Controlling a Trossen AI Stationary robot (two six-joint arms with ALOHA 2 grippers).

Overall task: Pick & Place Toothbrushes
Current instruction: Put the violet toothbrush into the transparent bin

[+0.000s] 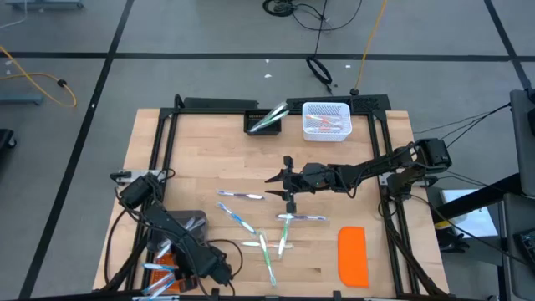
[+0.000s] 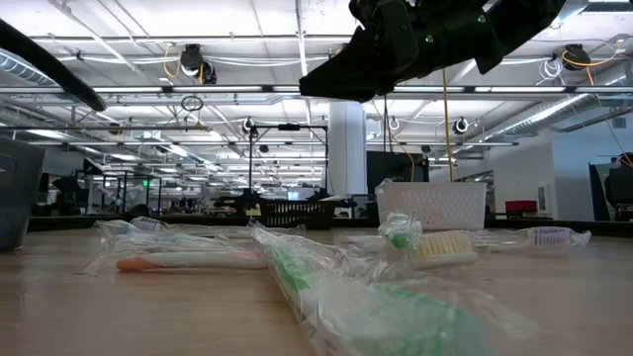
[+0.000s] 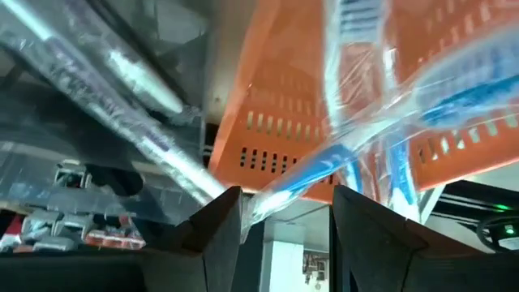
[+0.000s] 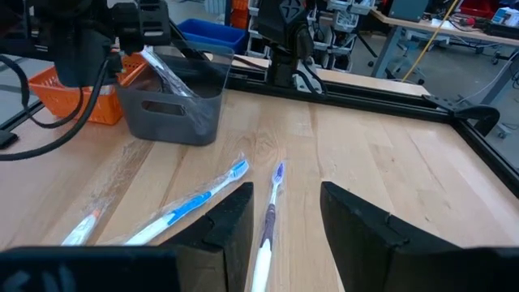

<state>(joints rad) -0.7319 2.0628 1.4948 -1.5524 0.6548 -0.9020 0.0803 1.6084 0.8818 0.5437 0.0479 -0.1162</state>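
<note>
- High view: toothbrushes (image 1: 264, 242) scattered mid-table; orange lid (image 1: 353, 255) beside them; white basket (image 1: 325, 120) at the far edge.
- Low view: wrapped brushes in the foreground block the table behind.
- Left wrist view: left gripper (image 3: 280, 212) half open under an orange basket (image 3: 324, 105).
- Right wrist view: right gripper (image 4: 284, 212) part-open, empty, above a purple brush (image 4: 269, 212); grey bin (image 4: 174, 101) beyond.

Loose wrapped toothbrushes (image 1: 251, 222) on the table (image 1: 201, 159): about seven, some crossing, so the count is approximate.
White basket (image 1: 325, 121): one, contents uncountable.
Black bin (image 1: 266, 122): one.
Grey bin (image 4: 172, 97): one.
Orange basket (image 4: 77, 93): one, with several blue brushes.
Flat orange lid (image 1: 353, 255): one.
Robot arms: two.
</note>
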